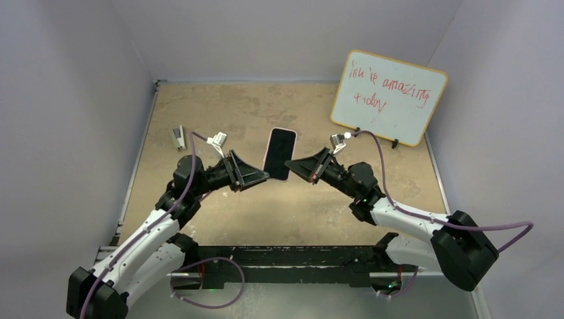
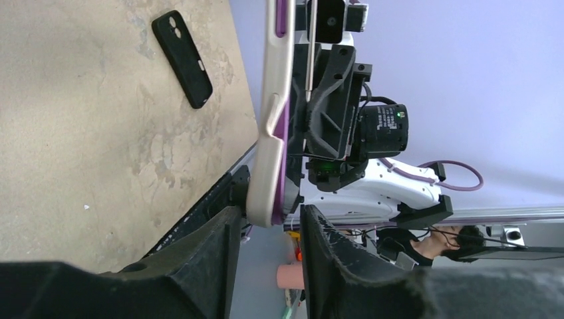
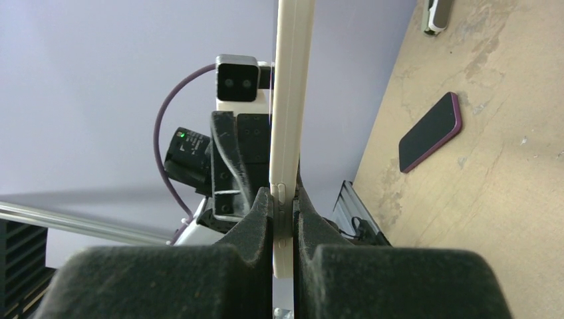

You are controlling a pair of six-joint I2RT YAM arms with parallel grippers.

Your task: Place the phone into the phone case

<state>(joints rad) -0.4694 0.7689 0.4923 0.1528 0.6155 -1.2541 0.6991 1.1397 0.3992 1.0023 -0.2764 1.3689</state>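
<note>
A cream phone case (image 1: 279,153) with a black-screened phone in it hangs above the table's middle, between both grippers. In the left wrist view the case (image 2: 273,113) is edge-on with a purple stripe running along it. My left gripper (image 2: 269,222) is open around the case's lower end; one finger touches the cream side and a gap shows on the other. It is left of the case in the top view (image 1: 261,177). My right gripper (image 3: 284,199) is shut on the case edge (image 3: 292,86), and sits at the right in the top view (image 1: 294,164).
A black phone-shaped case with lens holes (image 2: 181,58) lies flat on the tan table (image 1: 219,106). A dark slab with a purple rim (image 3: 431,131) lies on the table too. A small stapler-like object (image 1: 178,137) sits far left. A whiteboard (image 1: 389,96) leans at the back right.
</note>
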